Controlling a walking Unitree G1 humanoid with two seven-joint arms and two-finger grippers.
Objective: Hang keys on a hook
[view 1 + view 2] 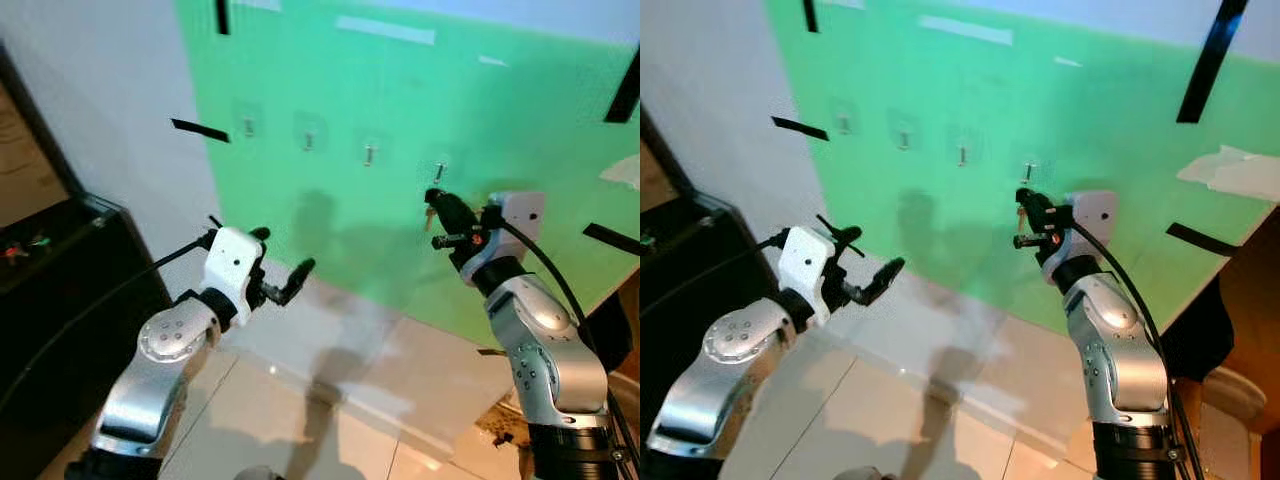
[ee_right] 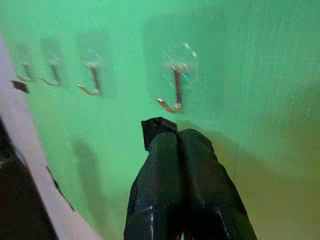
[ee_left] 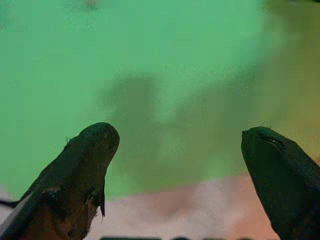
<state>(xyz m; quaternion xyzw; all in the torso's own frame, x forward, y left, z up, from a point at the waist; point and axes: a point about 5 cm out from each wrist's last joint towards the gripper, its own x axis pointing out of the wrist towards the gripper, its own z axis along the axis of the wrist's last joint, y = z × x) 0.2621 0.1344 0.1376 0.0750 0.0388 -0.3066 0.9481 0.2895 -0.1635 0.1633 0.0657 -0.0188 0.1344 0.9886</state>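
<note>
Right gripper raises keys beneath the end hook

The right gripper [image 2: 177, 135], fingers pressed together on a dark key tag [image 2: 156, 129], sits just below the nearest metal hook [image 2: 172, 92] on the green wall [image 1: 400, 120]. A small key [image 1: 429, 217] dangles beside it. The left gripper [image 1: 285, 270] hovers lower, fingers spread apart, holding nothing.

I stand in a home room rigged for testing: a green sheet [image 1: 420, 120] with black tape [image 1: 198, 129] ahead of my end effector, tiled floor [image 1: 300, 430] below.
</note>
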